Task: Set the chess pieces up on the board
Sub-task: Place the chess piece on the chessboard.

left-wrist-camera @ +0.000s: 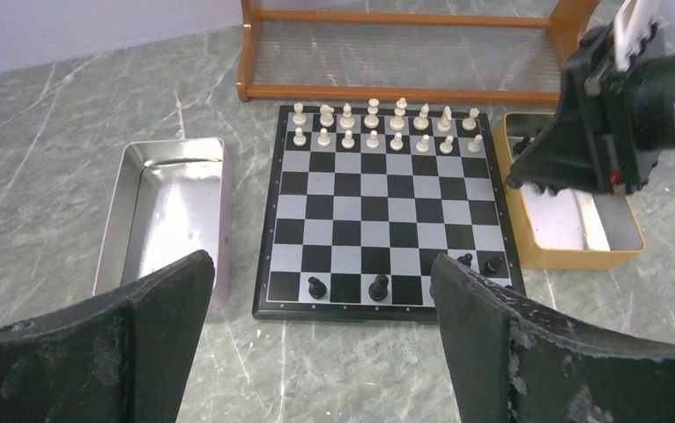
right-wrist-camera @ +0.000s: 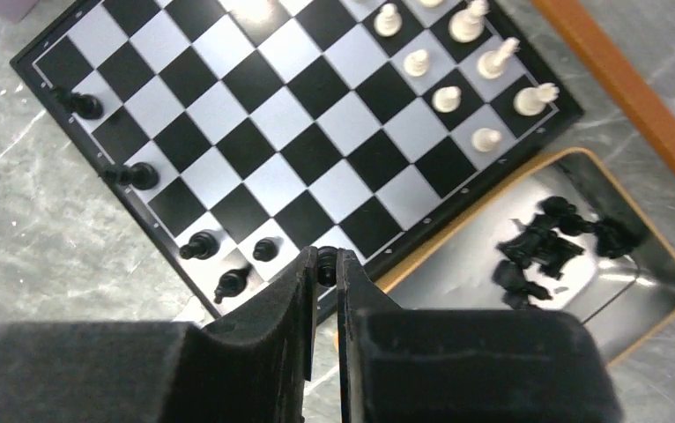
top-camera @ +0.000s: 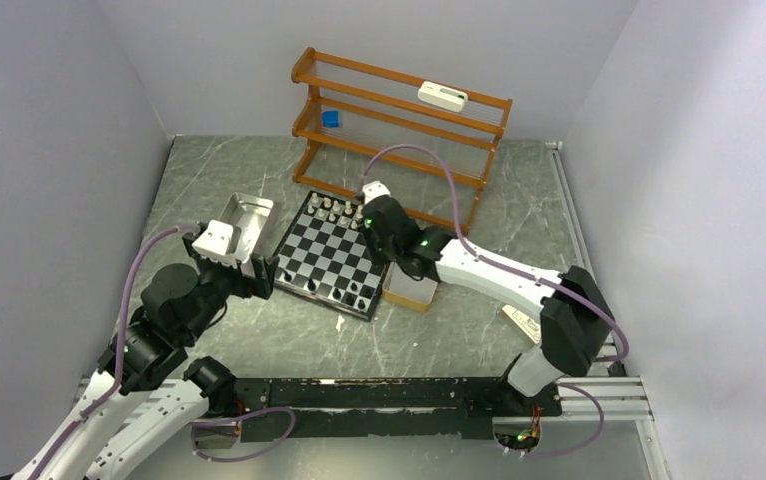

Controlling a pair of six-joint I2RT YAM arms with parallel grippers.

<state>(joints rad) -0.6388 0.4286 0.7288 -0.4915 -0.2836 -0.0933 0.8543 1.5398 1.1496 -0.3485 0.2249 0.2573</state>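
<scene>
Top external view: the worktop (top-camera: 439, 330) is occupied centrally by the board (top-camera: 324, 262), with white pieces (left-wrist-camera: 385, 123) ranked along its far rows, a few black pieces (left-wrist-camera: 378, 286) at its near edge, and more heaped in the tan box (left-wrist-camera: 581, 258) just beside it. A black piece (right-wrist-camera: 325, 257) is pinched in the almost closed jaws of the right gripper (right-wrist-camera: 326, 269) over the board's box-side edge; the left gripper (left-wrist-camera: 321, 264) is held wide open, empty. Standing neighbours could be toppled by a crowded descent.

Metal tray (left-wrist-camera: 175, 211), tan box (left-wrist-camera: 581, 258), wooden rack (left-wrist-camera: 404, 91), grey marbled table (left-wrist-camera: 52, 159)
</scene>
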